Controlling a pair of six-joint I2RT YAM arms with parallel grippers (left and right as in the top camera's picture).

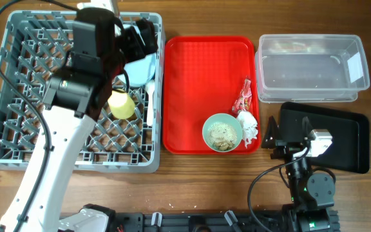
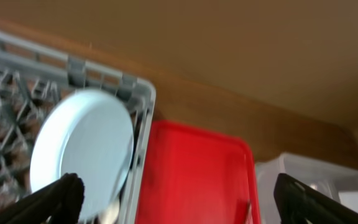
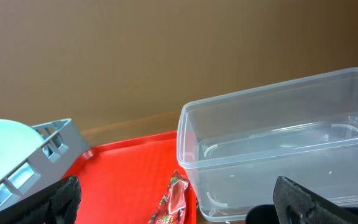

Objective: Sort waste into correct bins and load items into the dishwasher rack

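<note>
At the far left the grey dishwasher rack (image 1: 18,138) fills its end of the worktop (image 1: 76,193), and the left arm reaches across it. The left hand (image 2: 176,182) hangs over the rack's back right corner with its fingers (image 2: 61,196) spread wide, gripping nothing. Just below it the pale blue plate (image 2: 82,152) stands on edge among the pegs, close against the rack's right wall. The small yellow cup (image 1: 122,104) sits in the rack in front of the plate, and a white plastic utensil (image 1: 150,90) lies just beside both, too small to tell spoon from fork. Next comes the flat red tray (image 1: 198,77), touching or nearly touching the rack. In its front right corner sits the mint-green bowl (image 1: 222,132) with the beige food scraps (image 1: 221,134) inside. The red-and-white snack wrapper (image 1: 243,100) lies along the tray's right edge behind it; its print cannot be read. The crumpled white tissue (image 1: 248,125) sits just beside the bowl. Further right is the clear plastic tub (image 1: 308,67), with a white label (image 1: 354,67) on its right end whose writing is not legible. In front of the tub lies the black tray (image 1: 346,138). The right hand (image 3: 176,183) hovers well above that tray's left end, facing the tub, fingers wide apart and holding nothing.
</note>
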